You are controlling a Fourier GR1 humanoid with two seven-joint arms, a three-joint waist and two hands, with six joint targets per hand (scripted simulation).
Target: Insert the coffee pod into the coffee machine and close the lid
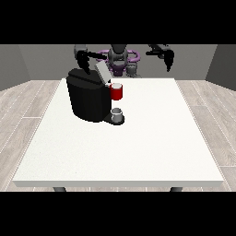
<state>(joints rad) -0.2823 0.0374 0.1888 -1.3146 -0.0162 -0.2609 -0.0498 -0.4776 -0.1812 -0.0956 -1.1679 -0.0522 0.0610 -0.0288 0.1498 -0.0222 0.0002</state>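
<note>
black coffee machine (87, 99) lid raised, both hands (83, 61) (168, 59) small, fingers' state perhaps unreadable

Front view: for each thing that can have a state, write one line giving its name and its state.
Coffee machine: upright on the white table.
Lid: raised, tilted open.
Red thing at the machine: upright, at the machine's head.
Grey thing: upright on the machine's base.
Hand at the view's left: above the machine, holding nothing.
Hand at the view's right: raised off the table, holding nothing.
</note>
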